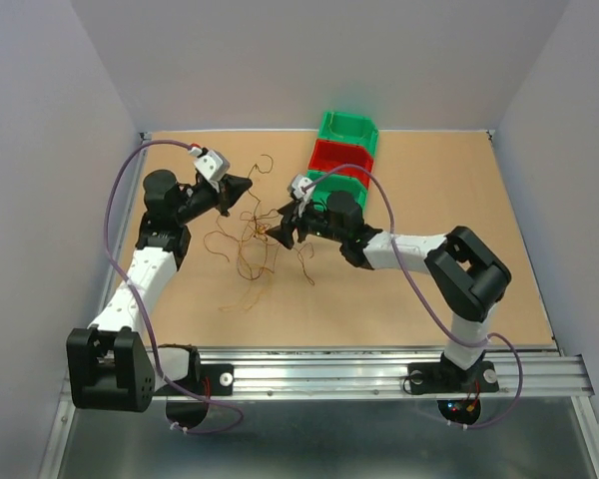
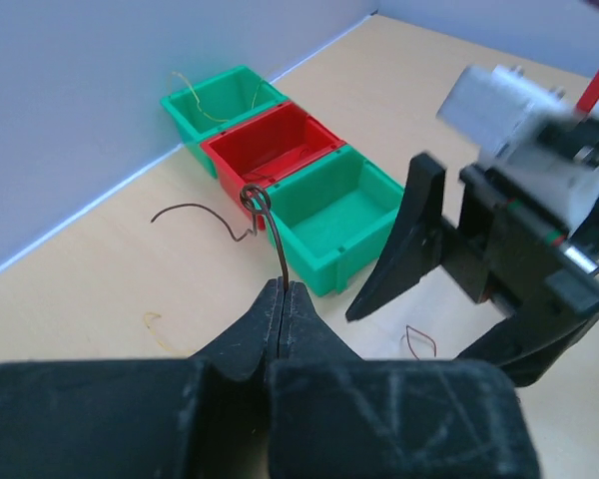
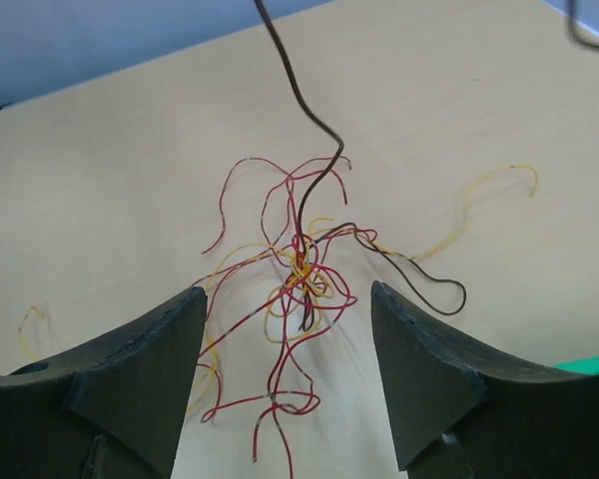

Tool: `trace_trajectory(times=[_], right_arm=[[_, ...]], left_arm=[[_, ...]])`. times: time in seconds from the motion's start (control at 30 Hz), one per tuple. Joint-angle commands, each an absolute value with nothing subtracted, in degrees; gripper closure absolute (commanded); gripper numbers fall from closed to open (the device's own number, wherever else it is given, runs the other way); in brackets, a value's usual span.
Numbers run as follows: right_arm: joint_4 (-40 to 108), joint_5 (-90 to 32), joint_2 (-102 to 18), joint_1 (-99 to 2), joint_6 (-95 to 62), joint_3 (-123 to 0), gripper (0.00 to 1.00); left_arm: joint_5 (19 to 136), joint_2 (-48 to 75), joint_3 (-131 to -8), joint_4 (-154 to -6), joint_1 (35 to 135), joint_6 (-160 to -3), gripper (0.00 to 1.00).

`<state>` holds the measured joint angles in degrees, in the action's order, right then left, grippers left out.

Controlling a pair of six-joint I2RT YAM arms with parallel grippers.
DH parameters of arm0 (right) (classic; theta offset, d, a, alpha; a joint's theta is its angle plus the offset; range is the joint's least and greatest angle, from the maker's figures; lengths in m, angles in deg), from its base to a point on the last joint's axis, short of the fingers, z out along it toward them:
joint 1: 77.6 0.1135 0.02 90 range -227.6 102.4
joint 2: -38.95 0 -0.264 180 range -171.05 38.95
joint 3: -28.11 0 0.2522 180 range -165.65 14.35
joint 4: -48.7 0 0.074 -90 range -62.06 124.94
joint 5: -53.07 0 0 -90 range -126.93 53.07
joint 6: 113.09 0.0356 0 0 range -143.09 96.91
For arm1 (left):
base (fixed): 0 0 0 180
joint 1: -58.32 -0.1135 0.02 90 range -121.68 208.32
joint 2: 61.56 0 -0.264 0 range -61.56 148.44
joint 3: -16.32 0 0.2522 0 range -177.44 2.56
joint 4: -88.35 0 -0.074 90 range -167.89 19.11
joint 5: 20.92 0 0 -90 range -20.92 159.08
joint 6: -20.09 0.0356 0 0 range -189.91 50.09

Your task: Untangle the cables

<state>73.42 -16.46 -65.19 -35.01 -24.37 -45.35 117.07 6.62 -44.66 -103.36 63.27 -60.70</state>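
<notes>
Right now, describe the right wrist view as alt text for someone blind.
The right pincer hangs open over a knot of red, yellow and brown cables on the tan table. One brown strand rises out of the top edge.

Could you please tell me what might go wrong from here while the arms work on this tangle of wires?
The left gripper is shut on one brown wire that seems to run into the tangle; pulling may tighten the knot or drag the whole bundle. The right gripper is open astride the tangle, so closing could trap several strands at once. The thin wire might also slip from the pinch.
</notes>
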Motion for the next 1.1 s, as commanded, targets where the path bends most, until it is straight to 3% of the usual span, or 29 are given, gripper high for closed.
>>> trace_trajectory(times=[0.0, 0.2, 0.37, 0.53, 0.57, 0.6, 0.73, 0.9, 1.07], right_arm=[[83.18, -12.59, -70.28, -34.19, -25.11, -48.23, 0.28], [88.73, -18.98, -79.25, -32.17, -21.51, -55.24, 0.31], [88.73, -21.37, -82.86, -29.09, -22.56, -55.62, 0.45], [90.04, -24.71, -82.08, -27.24, -24.76, -50.96, 0.8], [90.48, -24.89, -81.73, -27.15, -24.32, -49.3, 0.94], [90.92, -24.89, -81.03, -26.89, -23.97, -48.32, 0.99], [91.63, -24.18, -78.92, -25.75, -23.62, -44.02, 0.99], [93.99, -26.55, -76.54, -23.29, -24.23, -36.39, 1.0], [99.27, -28.05, -71.02, -22.85, -23.61, -26.88, 0.99]], left_arm=[[118.57, 2.7, -43.85, -104.87, 63.68, -60.24, 1.0], [117.59, 0.14, -43.67, -106.28, 63.68, -61.47, 1.0], [116.46, -3.19, -47.17, -105.31, 63.68, -62.27, 1.0], [112.42, -5.66, -56.31, -99.17, 63.68, -60.95, 1.0], [111.71, -5.66, -57.98, -98.46, 63.68, -60.95, 1.0], [110.14, -5.22, -61.56, -96.72, 63.68, -60.6, 1.0], [104.69, -0.93, -73.87, -89.77, 63.68, -59.46, 1.0], [86.8, 10.05, -99.16, -77.99, 62.55, -57.43, 1.0], [79.99, 11.83, -103.7, -80.43, 59.47, -59.1, 1.0]])
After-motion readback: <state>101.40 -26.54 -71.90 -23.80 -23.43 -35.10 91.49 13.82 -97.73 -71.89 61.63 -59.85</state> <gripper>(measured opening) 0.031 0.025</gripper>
